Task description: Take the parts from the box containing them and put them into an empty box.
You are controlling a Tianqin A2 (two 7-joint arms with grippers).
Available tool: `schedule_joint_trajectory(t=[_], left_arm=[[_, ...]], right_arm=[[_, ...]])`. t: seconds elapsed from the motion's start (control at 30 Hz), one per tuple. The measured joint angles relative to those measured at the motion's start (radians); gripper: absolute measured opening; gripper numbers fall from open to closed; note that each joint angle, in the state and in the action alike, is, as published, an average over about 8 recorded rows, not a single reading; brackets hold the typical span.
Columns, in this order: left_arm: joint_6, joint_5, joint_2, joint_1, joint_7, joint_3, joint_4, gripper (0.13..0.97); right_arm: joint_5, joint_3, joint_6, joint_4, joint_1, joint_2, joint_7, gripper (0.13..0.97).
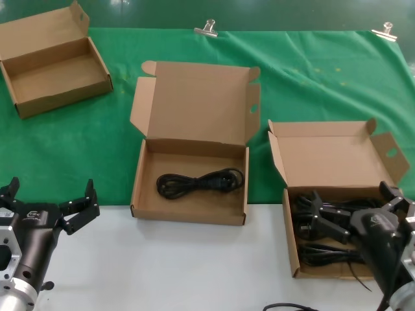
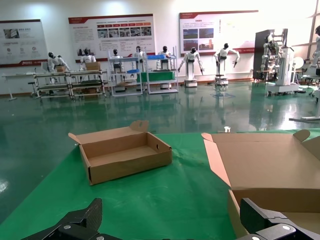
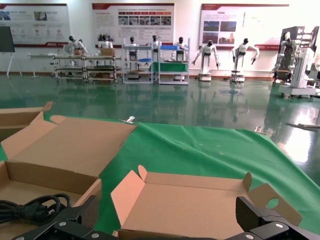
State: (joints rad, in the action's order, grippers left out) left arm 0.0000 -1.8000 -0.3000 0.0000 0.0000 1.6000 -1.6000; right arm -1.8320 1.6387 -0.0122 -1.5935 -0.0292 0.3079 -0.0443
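The left gripper (image 1: 48,194) waits wide open and empty near the bench's front edge. One black coiled cord (image 1: 200,182) lies in the middle box (image 1: 190,214). The right gripper (image 1: 356,204), wide open, hangs over the black cords (image 1: 321,253) in the right box (image 1: 290,233).

A white table (image 1: 194,259) with a green cloth (image 1: 311,84) over its upper part; three open cardboard boxes (image 1: 191,149) lie on it

Head camera high, looking down; wrist cameras low, level, facing hall; all share middle box (image 1: 194,155) (image 2: 270,165) (image 3: 60,150).
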Motion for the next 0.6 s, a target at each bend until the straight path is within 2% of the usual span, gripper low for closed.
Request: schedule_joint_trajectory(t=[0.6], left_arm=[[0.000,0.000,0.000,0.000,0.000,0.000,0.000,0.966]], right_arm=[[0.000,0.000,0.000,0.000,0.000,0.000,0.000,0.966]])
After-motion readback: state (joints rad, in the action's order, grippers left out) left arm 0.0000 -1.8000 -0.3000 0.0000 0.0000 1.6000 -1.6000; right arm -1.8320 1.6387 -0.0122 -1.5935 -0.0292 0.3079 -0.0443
